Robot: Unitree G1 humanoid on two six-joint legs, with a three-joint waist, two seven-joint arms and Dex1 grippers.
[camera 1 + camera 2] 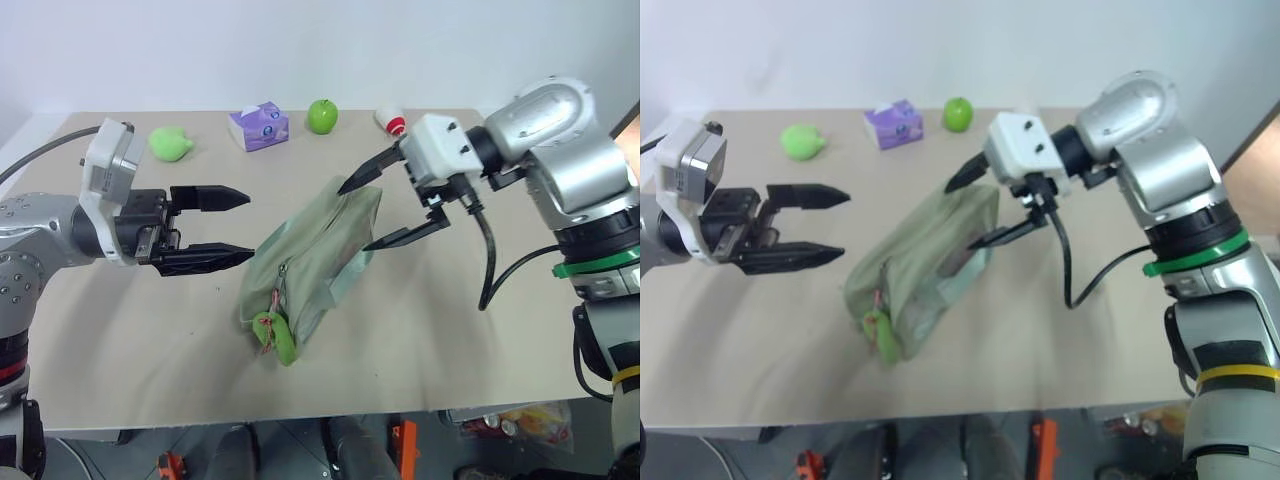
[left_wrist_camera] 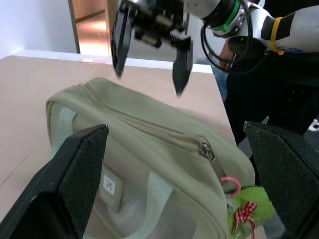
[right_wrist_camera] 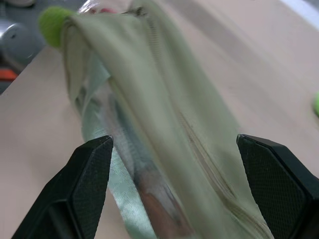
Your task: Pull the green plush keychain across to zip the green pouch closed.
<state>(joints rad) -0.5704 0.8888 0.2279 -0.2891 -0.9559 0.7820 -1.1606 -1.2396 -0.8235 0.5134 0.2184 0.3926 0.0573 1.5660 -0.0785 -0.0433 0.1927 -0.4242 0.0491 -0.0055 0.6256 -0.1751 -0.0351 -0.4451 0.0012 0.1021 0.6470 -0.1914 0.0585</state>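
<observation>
Both grippers, left (image 1: 218, 226) and right (image 1: 366, 214), hang open beside the green pouch (image 1: 310, 255) mid-tabletop, holding nothing. Left wrist view and both head eyes show the keychain (image 2: 249, 214) hanging by the zipper pull (image 2: 207, 150), at the pouch's end toward the tabletop's near edge.

Head stereo pair: high up, looking fwd and down over the worktop (image 1: 120, 340), both eyes share the green pouch (image 1: 310, 265) and both arms. Left wrist cam: close, low, looks along its tool (image 2: 187, 181) across the pouch toward the right tool (image 2: 149, 55). Right wrist cam: very close, aimed down the pouch's length from its far end.
</observation>
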